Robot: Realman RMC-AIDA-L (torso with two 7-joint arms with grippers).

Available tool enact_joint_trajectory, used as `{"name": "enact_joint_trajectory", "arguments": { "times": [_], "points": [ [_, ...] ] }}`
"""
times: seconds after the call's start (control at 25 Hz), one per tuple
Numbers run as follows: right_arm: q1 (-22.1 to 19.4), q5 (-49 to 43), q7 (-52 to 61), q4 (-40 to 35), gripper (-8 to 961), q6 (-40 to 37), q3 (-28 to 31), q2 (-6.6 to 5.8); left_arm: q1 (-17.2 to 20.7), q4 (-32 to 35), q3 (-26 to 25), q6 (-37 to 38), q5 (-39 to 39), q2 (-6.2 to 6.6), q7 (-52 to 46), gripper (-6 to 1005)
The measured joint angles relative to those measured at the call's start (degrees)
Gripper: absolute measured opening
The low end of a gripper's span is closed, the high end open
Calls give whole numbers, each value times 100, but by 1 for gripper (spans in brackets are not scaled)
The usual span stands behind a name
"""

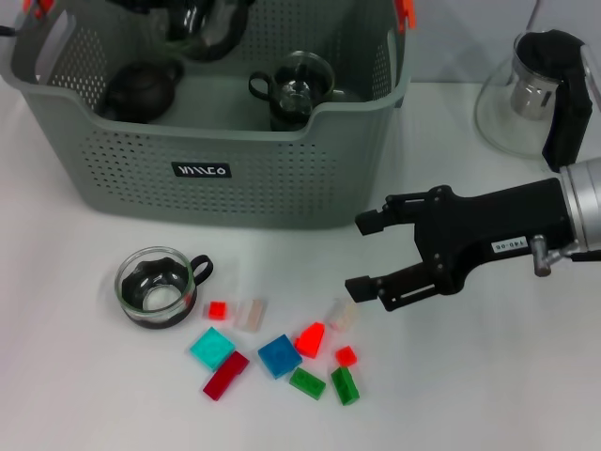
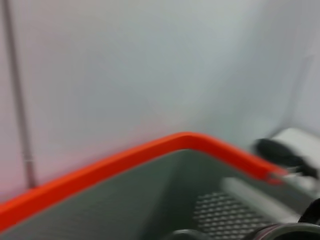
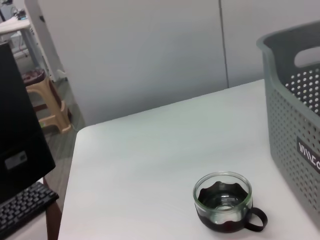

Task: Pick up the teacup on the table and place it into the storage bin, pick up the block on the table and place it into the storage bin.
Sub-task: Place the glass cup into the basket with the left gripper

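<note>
Here, the glass teacup (image 1: 155, 287) has a dark scalloped holder and handle.

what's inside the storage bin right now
The storage bin holds a dark teapot and a glass cup with a black handle. Its front wall hides part of the floor.

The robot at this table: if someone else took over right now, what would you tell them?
Right gripper: open, empty, hovering over the table above the blocks.
Left gripper: not in view; its camera looks along the storage bin rim.
Teacup: on the table in front of the bin.
Blocks: loose beside the cup, such as the blue block.
Done: neither is binned; a cup and teapot sit inside.
Left: bin the teacup, then a block.
</note>
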Motion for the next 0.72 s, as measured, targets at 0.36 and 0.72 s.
{"name": "enact_joint_trajectory", "arguments": {
  "times": [0.36,0.72],
  "points": [
    [91,-52,230,10,945,30,3,40,-620,-1158,747,-1977,736,-65,-38,78],
    [121,-160,201,141,944,142,2,63,-958,-1643,1207,-2977,1574,-397,-230,86]
  ]
}}
